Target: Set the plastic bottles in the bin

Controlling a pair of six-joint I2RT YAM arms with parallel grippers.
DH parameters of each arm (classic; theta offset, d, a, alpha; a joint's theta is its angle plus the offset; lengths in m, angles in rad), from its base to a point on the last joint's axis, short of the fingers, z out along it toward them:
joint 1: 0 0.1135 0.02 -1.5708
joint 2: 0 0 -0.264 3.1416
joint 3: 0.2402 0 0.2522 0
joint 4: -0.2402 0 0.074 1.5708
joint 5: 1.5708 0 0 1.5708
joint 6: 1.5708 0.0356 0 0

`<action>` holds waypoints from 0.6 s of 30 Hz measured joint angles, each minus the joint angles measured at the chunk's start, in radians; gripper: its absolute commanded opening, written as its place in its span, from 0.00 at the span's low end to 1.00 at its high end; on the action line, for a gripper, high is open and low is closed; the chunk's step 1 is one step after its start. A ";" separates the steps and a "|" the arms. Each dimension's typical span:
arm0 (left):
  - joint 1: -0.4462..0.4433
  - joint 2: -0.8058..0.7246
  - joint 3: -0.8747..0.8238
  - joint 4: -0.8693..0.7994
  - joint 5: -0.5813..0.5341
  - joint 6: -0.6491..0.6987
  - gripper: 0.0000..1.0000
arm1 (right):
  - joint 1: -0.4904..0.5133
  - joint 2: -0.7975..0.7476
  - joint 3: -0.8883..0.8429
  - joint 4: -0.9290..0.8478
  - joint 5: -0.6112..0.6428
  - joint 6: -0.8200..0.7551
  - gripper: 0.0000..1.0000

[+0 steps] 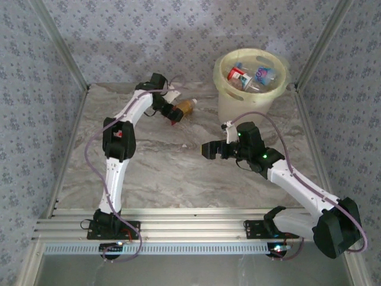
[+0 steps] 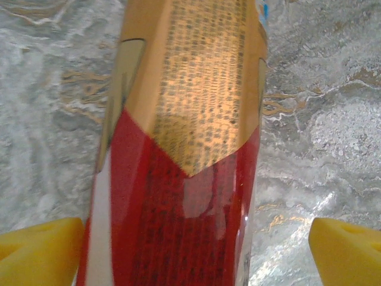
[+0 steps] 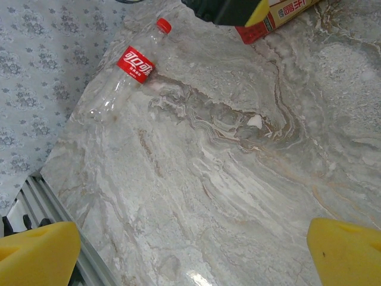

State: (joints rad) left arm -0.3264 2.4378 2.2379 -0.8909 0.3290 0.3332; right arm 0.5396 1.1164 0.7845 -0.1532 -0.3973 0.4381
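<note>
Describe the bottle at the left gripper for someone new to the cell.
Find the pale yellow bin at the far right of the marble table. Just left of it, the amber bottle lies inside the open left gripper. Unlike the clear bottle nearby, it is amber-bodied, half wrapped in red.

Base to elbow, the left arm (image 1: 116, 149) is leaned well forward, then stretched far forward past the elbow. The left gripper (image 1: 168, 110) is carried low at its far end, with the wrist behind and above the fingers. The left pads (image 2: 41, 253), yellow, are seen spread wide, one at each lower corner of the wrist view.

The right arm (image 1: 297, 185) is folded low, its elbow set well behind the fingers and to their right. The right gripper (image 1: 213, 149) is pointed leftward, wrist close behind the fingers. The right pads (image 3: 36, 253) are set fully apart. The two grippers are well apart.
</note>
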 measured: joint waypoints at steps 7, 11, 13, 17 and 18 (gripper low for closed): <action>-0.033 0.024 0.000 -0.012 -0.031 0.014 0.73 | 0.000 0.000 0.005 -0.008 0.002 0.000 1.00; -0.035 0.024 0.002 -0.016 -0.035 0.009 0.60 | 0.000 0.000 0.005 -0.008 0.008 0.001 1.00; -0.035 0.024 0.002 -0.016 -0.031 0.001 0.60 | 0.000 0.000 0.005 -0.008 0.014 0.006 1.00; -0.035 -0.001 -0.040 0.006 -0.010 -0.032 0.60 | 0.000 -0.002 0.005 -0.015 0.058 0.030 0.99; -0.035 -0.023 -0.073 0.019 0.000 -0.047 0.60 | 0.000 -0.004 0.005 -0.024 0.082 0.042 0.99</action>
State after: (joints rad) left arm -0.3611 2.4153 2.1647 -0.8715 0.3286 0.2859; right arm 0.5396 1.1122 0.7898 -0.1772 -0.3157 0.4805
